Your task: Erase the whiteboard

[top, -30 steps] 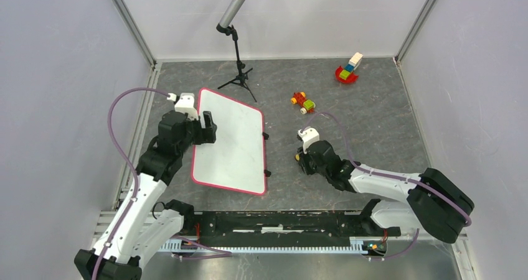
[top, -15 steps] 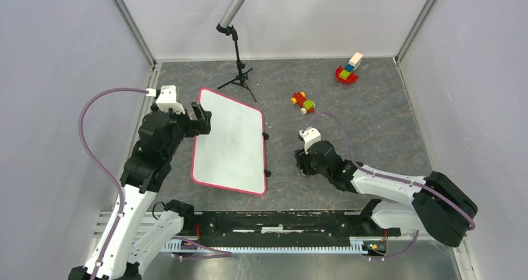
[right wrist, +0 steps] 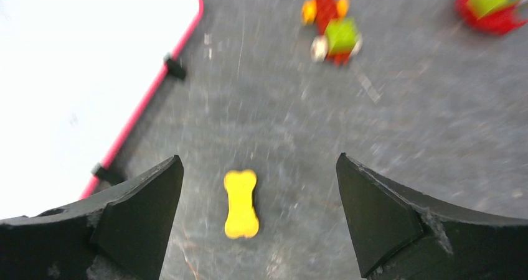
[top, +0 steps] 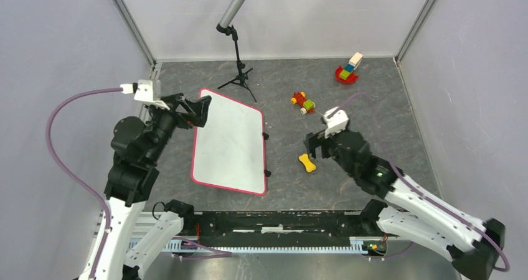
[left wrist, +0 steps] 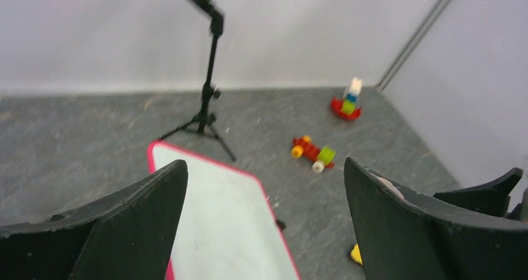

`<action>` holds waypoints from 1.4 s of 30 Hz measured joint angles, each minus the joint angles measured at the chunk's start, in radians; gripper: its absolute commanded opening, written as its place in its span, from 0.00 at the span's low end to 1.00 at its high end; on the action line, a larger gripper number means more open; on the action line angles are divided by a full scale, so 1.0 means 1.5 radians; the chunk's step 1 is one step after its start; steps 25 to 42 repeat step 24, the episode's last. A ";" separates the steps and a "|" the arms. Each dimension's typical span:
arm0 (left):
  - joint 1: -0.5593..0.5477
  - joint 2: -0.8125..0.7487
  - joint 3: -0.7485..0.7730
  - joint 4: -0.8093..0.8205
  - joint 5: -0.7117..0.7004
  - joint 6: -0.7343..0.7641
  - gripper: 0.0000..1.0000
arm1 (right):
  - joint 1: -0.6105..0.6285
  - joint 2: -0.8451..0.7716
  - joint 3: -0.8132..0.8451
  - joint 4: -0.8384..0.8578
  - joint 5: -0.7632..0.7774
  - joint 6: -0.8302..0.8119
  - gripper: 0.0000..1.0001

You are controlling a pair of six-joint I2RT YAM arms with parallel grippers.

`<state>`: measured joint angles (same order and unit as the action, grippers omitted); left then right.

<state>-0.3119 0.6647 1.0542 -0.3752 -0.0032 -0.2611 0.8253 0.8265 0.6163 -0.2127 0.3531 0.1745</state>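
Whiteboard [top: 230, 144] flat on tabletop [top: 373, 106], seemingly blank.
Drop the spread, empty right pincer [top: 314, 146] straight onto the yellow bone-shaped piece [top: 306, 162] just right of the whiteboard, leaving it on the table; keep the left pincer [top: 198, 111], likewise spread and empty, over the far-left corner.

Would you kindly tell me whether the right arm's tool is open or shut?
Open: the right arm's black two-finger tool has its fingers spread wide, gripping nothing; a yellow bone-shaped object lies untouched nearby.
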 measured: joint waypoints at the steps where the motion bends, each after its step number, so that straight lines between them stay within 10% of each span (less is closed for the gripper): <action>1: 0.000 -0.004 0.009 0.014 0.015 0.000 1.00 | 0.000 -0.027 0.021 -0.011 0.013 -0.007 0.98; 10: 0.000 -0.074 0.014 0.160 0.098 -0.001 1.00 | -0.001 -0.241 0.140 -0.018 0.156 -0.077 0.98; 42: 0.000 -0.112 0.008 0.182 0.107 0.002 1.00 | -0.001 -0.254 0.124 -0.004 0.167 -0.144 0.98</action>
